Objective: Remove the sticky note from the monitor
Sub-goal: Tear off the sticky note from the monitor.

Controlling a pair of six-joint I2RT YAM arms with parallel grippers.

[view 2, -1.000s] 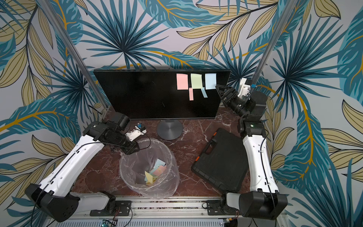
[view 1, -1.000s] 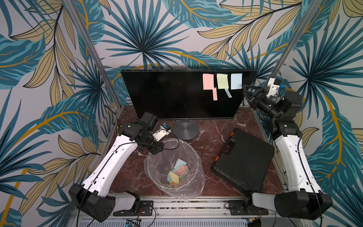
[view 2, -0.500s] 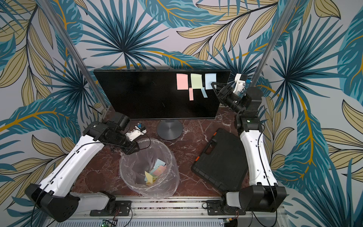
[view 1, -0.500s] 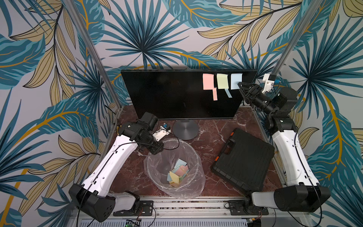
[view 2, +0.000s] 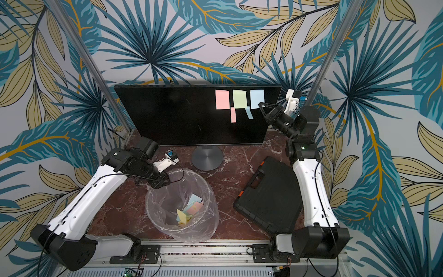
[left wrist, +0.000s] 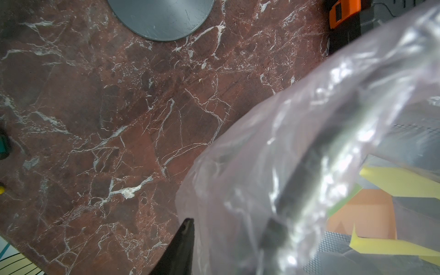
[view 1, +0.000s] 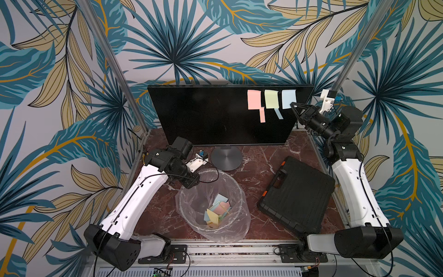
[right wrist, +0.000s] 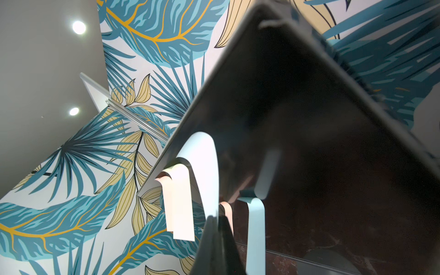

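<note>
Your right pincer (view 1: pixel 293 105) is clamped on the blue note (view 1: pixel 288 97), rightmost on the monitor (view 1: pixel 211 115); your left pincer (view 1: pixel 191 184) is clamped on the bin (view 1: pixel 242 197) rim.

In both top views, the monitor (view 1: pixel 215 115) screen conceals its own neck. In the right wrist view, the right pincer (right wrist: pixel 217 221) is blurred and cropped at the view's edge; the lower edge of the blue sticky note (right wrist: pixel 204 166) disappears between its closed fingers. In the left wrist view, the liner (left wrist: pixel 285 142) veils one finger of the left pincer (left wrist: pixel 229 222), and the bin (left wrist: pixel 321 166) rim clamped there is blurred.
</note>
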